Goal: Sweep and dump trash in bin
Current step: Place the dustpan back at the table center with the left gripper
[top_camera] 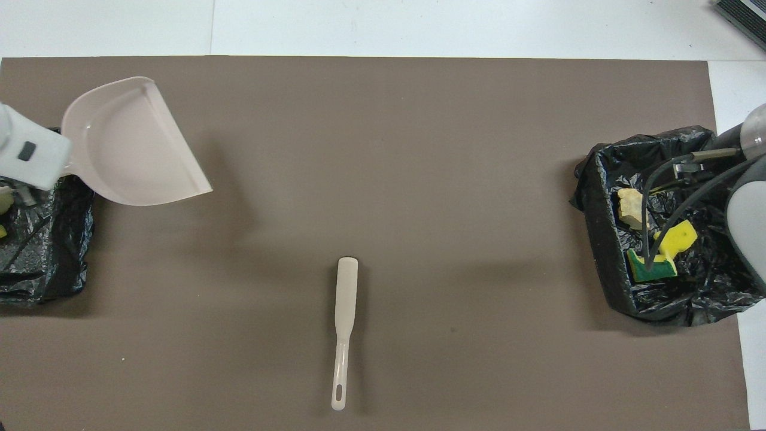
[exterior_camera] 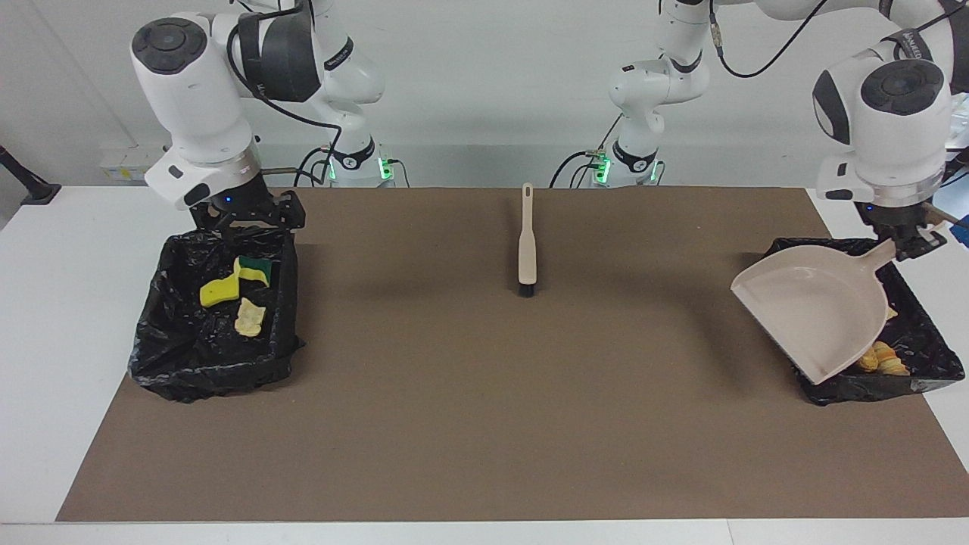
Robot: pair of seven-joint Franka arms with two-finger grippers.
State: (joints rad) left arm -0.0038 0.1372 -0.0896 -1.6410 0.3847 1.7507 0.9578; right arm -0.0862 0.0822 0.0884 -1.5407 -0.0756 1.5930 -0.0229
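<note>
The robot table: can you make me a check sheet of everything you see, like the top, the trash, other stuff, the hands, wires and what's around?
Surface: brown mat on a white table; no trash seen on the mat.
Job's things: trash lies in two black-lined bins: yellow sponge chunks and a pale lump in the bin at the right arm's end; bread-like bits in the bin at the left arm's end.
Clutter: brush lying mid-mat.
Grippers: left gripper shut on the dustpan handle, over its bin; right gripper open above its bin's rim.
Cables: black cables along both arms.
Surroundings: white wall.
</note>
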